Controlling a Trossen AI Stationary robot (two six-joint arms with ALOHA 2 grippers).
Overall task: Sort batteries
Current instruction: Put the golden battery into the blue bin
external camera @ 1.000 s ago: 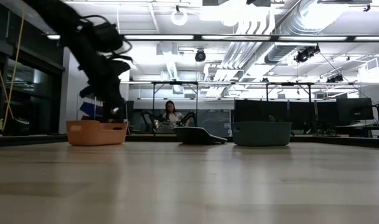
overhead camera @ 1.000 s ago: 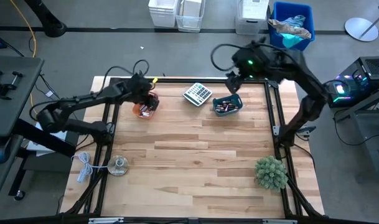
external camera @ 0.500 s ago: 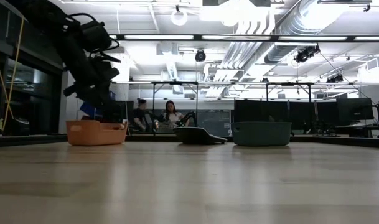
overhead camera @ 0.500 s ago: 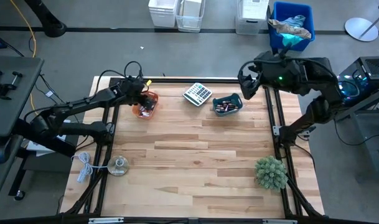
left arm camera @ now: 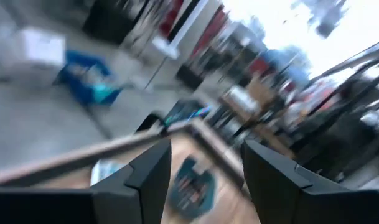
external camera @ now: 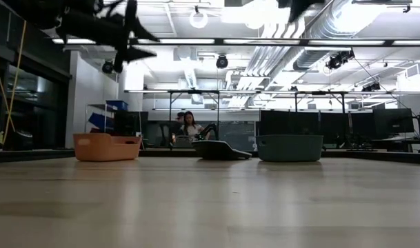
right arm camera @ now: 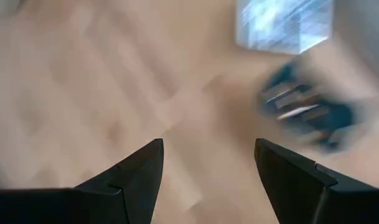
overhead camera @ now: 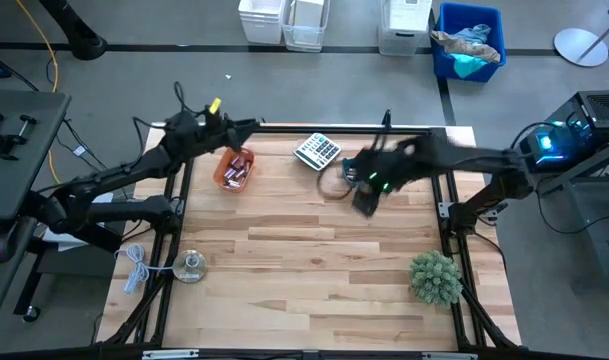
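Orange bowl (overhead camera: pixel 234 168) far left and teal bowl (external camera: pixel 290 147) far right look like the two sort bins, calculator (overhead camera: pixel 317 151) between them. Left gripper (overhead camera: pixel 246 126) is raised just past the orange bowl's far rim, jaws apart and empty, probably clear of a drop. Right gripper (overhead camera: pixel 364 200) hangs near the teal bowl, jaws wide, nothing held, likely going in for a pick. Batteries (overhead camera: pixel 236 166) in the orange bowl: small reddish and dark cylinders, piled. More lie in the teal bowl, blurred.
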